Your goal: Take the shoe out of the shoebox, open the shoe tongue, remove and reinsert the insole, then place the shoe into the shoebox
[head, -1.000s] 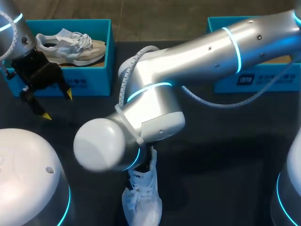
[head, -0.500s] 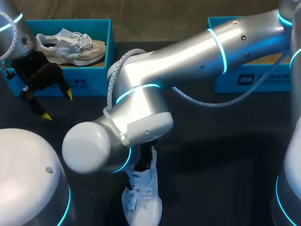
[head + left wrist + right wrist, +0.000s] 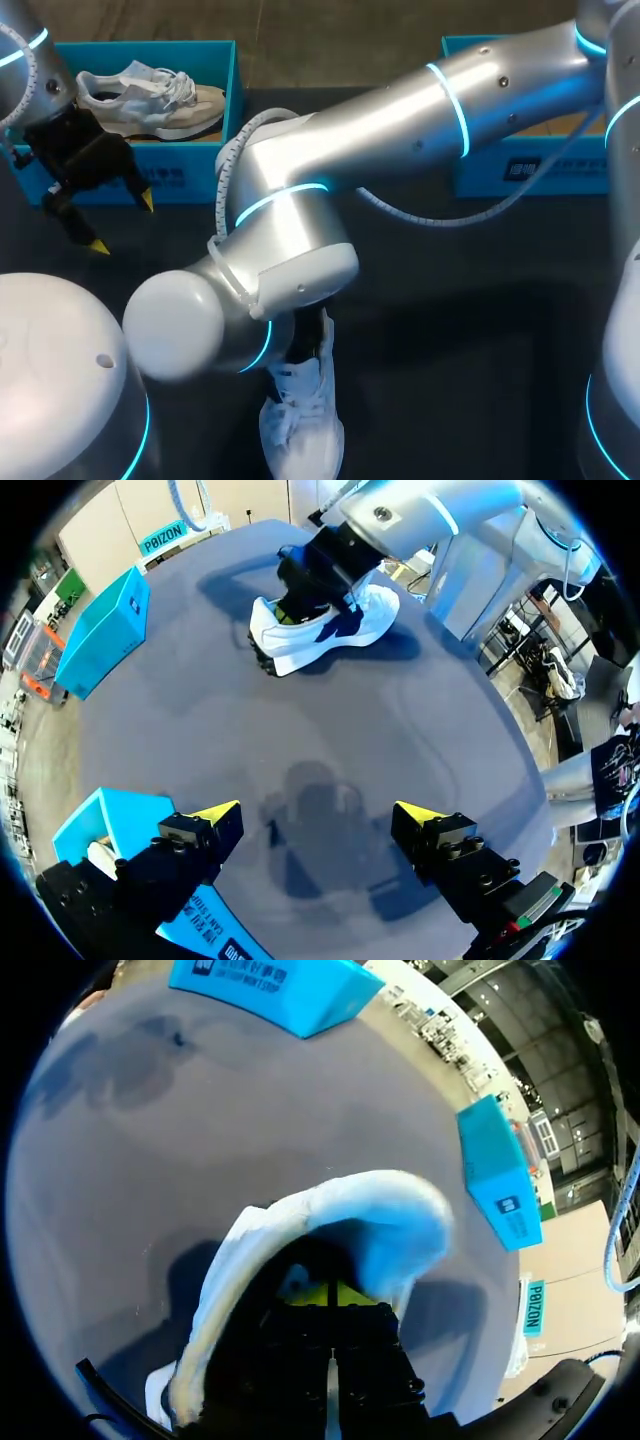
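Note:
A white shoe (image 3: pixel 300 420) lies on the dark table near the front edge, also seen in the left wrist view (image 3: pixel 325 630). My right arm reaches across the middle, and its gripper (image 3: pixel 330 1295) is down inside the shoe's opening (image 3: pixel 390 1220), yellow tips pressed together. Whether they pinch the insole is hidden. In the head view the arm's wrist covers that gripper. My left gripper (image 3: pixel 122 225) hangs open and empty over bare table (image 3: pixel 318 813), just in front of the left blue shoebox (image 3: pixel 190 175).
The left shoebox holds a beige shoe (image 3: pixel 150 100). A second blue shoebox (image 3: pixel 560 170) stands at the back right, partly behind my right arm. My right arm's elbow (image 3: pixel 290 240) spans the table's middle.
My right arm's elbow and wrist have swung a little to the left, with the gripper staying in the white shoe. The shoe and my left arm have kept their places.

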Motion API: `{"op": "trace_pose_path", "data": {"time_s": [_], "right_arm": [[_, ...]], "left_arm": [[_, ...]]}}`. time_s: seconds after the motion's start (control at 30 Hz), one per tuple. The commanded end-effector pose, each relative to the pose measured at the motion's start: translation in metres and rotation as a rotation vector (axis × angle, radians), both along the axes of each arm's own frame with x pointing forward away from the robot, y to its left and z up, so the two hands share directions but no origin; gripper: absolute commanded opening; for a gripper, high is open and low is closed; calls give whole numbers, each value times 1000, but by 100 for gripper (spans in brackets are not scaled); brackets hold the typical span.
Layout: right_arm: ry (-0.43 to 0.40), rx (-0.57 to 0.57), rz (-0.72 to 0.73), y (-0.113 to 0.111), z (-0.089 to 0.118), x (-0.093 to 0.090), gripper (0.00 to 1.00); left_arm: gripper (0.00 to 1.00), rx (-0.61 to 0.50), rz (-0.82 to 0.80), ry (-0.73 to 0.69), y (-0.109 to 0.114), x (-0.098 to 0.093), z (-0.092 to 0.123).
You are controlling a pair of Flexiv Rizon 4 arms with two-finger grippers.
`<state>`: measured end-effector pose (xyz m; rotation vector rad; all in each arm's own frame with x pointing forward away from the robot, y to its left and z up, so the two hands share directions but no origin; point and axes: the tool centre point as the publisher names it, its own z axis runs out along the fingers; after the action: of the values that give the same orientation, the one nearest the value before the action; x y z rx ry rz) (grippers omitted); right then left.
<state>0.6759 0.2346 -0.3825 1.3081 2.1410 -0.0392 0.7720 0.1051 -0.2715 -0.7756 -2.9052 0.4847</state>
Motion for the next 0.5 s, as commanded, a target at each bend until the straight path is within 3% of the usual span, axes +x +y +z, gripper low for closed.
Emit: {"op": "trace_pose_path", "data": {"time_s": [0.03, 0.5], "right_arm": [[-187, 209, -340, -1, 18, -14, 0], [-187, 196, -350, -2, 13, -11, 0]], "left_arm": [[100, 2, 0, -1, 0, 0, 1], [100, 2, 0, -1, 0, 0, 1]]}}
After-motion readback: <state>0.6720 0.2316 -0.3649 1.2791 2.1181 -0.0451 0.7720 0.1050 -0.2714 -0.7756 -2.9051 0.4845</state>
